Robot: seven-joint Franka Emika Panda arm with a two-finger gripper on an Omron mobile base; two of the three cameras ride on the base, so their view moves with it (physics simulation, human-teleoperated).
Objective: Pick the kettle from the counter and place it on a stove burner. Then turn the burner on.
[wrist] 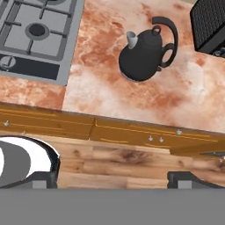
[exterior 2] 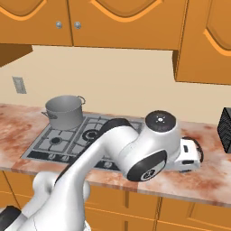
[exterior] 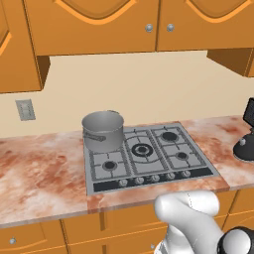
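Observation:
The small black kettle [wrist: 143,55] stands upright on the marbled counter [wrist: 176,96], to the right of the steel cooktop [wrist: 66,39], and its spout points toward the cooktop. It also peeks in at the right edge of the left base view as the kettle [exterior: 245,149]. My gripper [wrist: 116,179] hangs open above the floor in front of the counter, short of the kettle, with nothing between its fingertips [wrist: 44,178]. The nearest small burner [wrist: 37,30] lies left of the kettle; in the left base view it is the front-right burner [exterior: 182,156].
A big grey steel pot [exterior: 102,130] covers the cooktop's back-left corner. Knobs [exterior: 154,177] run along the cooktop's front strip. A black box-like appliance [wrist: 211,24] stands close behind and right of the kettle. My white hand [exterior 2: 187,155] hides the kettle's spot in the right base view.

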